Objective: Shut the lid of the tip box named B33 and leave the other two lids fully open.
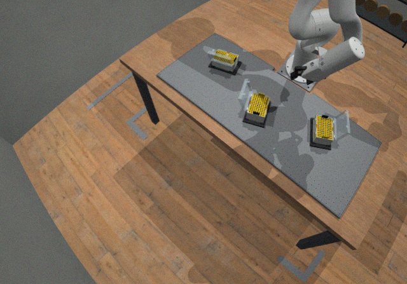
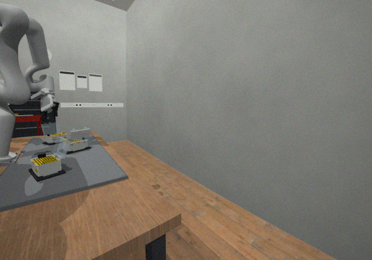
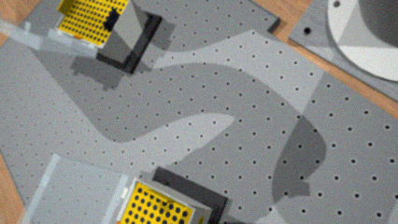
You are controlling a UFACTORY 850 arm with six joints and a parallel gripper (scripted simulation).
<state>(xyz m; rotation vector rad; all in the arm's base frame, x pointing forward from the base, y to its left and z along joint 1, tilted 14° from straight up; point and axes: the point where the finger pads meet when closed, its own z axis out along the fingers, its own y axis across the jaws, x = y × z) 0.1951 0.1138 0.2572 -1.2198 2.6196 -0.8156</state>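
Observation:
Three tip boxes with yellow tip racks stand on black holder plates on the grey perforated mat (image 1: 226, 87). In the top view there is one at the far left (image 1: 224, 60), one in the middle (image 1: 257, 107) and one at the right (image 1: 323, 130). The middle box's clear lid (image 1: 245, 92) and the right box's clear lid (image 1: 341, 123) stand open. The left box's lid (image 1: 210, 49) is also raised. No sticker ID is readable. My gripper (image 1: 297, 72) is open and empty, high above the mat's back edge near the arm's base. The wrist view shows two boxes (image 3: 100, 23) (image 3: 156, 207), no fingers.
The arm's base plate (image 3: 369, 37) sits just behind the mat. A dark shelf (image 1: 381, 8) stands behind the arm. The mat extends well past the right box (image 1: 332, 182). The table's front edge (image 1: 229, 143) runs along the mat.

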